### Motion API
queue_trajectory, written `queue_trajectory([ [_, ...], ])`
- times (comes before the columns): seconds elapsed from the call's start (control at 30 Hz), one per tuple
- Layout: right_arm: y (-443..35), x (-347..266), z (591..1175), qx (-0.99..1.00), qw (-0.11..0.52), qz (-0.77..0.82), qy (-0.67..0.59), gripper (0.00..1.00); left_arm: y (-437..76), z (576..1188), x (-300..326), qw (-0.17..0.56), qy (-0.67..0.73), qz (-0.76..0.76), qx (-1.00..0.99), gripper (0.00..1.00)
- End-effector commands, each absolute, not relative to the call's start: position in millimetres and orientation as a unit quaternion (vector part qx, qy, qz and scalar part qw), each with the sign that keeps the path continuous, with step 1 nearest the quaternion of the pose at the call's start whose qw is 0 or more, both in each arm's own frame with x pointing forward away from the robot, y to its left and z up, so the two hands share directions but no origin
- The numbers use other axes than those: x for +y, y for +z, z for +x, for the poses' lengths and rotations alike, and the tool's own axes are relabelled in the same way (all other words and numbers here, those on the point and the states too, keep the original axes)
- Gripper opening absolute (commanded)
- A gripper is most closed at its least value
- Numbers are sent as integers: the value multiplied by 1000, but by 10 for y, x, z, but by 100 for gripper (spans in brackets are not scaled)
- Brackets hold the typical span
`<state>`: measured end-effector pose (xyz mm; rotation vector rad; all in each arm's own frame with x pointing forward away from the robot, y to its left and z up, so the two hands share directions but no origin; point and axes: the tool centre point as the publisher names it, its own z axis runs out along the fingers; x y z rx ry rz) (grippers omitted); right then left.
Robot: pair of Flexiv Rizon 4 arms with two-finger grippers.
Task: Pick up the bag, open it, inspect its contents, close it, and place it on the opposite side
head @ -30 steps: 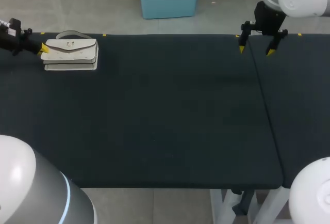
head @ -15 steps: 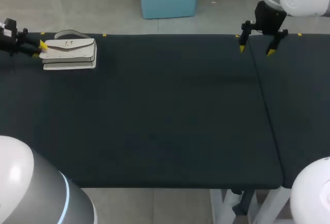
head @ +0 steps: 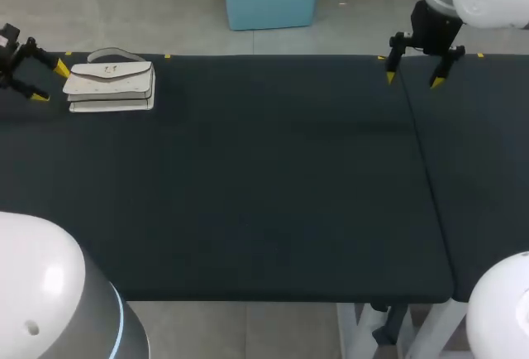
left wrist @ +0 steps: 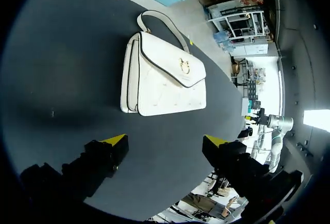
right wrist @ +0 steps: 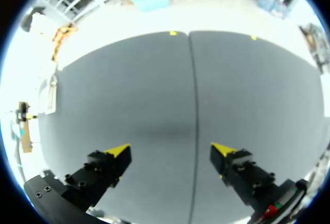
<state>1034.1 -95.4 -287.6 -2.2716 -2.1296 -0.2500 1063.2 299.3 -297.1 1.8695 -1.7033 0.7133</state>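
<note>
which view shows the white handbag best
Left wrist view: the white leather handbag lies large ahead of the open left gripper, gold clasp and handle clear. Head view shows it small at the table's left end; right wrist view, only a distant pale sliver.

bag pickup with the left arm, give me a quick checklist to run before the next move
1. Left gripper open: ok, fingers apart.
2. Bag ahead of that gripper: ok, it lies flat, in line with the gap between the fingers.
3. Bag held: not ok, neither finger touches it.
4. Flap shut: ok, it lies down over the front.
5. Right gripper away from the bag: ok, open, at the far right of the table.
6. Contents: cannot tell, the flap covers them.
</note>
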Motion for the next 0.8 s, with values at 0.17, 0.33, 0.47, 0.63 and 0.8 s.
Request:
queue_trajectory([
  [0.17, -2813, -963, 10198, -679, -8, -730, -81, 100, -2622, 10372, 2843, 174, 151, 731, -642, 100],
  [0.33, -2801, -968, 10150, -676, -15, -732, -79, 100, -2561, 10271, 2784, 147, 126, 745, -638, 100],
  [0.47, -2791, -972, 10131, -676, -16, -733, -78, 100, -2496, 10201, 2749, 120, 96, 755, -637, 100],
  [0.63, -2791, -972, 10131, -676, -16, -733, -78, 100, -2428, 10112, 2672, 91, 65, 766, -633, 100],
  [0.8, -2791, -972, 10131, -676, -16, -733, -78, 100, -2337, 10013, 2601, 50, 55, 767, -637, 100],
])
